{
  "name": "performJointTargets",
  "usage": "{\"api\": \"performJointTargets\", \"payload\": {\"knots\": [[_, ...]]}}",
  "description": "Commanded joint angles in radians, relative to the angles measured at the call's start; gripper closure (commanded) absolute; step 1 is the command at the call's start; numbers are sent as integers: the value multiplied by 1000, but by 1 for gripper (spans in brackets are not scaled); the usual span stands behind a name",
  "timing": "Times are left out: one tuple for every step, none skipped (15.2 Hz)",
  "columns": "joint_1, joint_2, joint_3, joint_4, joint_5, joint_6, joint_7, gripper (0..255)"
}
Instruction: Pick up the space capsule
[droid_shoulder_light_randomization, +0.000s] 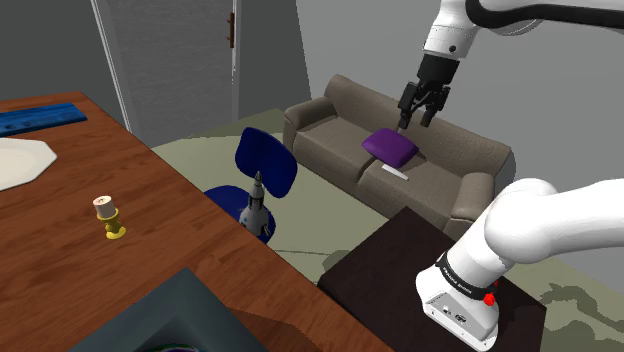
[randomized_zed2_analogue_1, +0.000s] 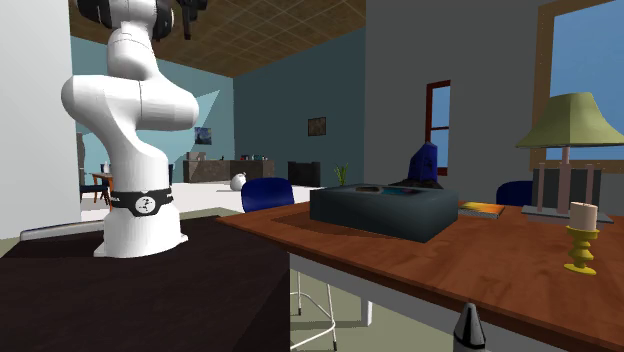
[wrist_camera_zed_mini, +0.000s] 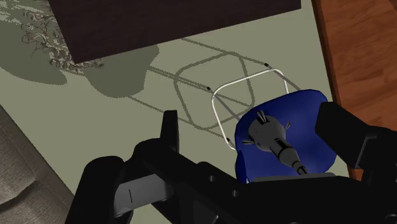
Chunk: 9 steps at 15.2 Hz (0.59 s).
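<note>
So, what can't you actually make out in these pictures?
Space capsule: in the second exterior view the bottom edge cuts it off, leaving its pointed tip.
Jaws: in the second exterior view, cut off by the top edge.
Blue chair: in the shoulder view, the table hides part of its seat.
Grey box: in the shoulder view, cut by the bottom edge, so its contents cannot be told.
</note>
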Motion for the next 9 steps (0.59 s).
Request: {"api": "performJointTargets", "payload": {"knots": [[0, 0, 0, 0, 0, 0, 0, 0], [5, -8, 0, -39, 3, 52, -10, 0], [10, -14, 0, -77, 6, 105, -20, 0], [15, -17, 0, -114, 9, 158, -30, 0], [21, -18, 0, -149, 13, 213, -40, 0], [28, -16, -1, -182, 16, 269, -50, 0], [34, -11, -1, -214, 21, 326, -60, 0], [41, -3, -1, -244, 25, 384, -71, 0], [49, 8, -2, -273, 30, 444, -83, 0]]}}
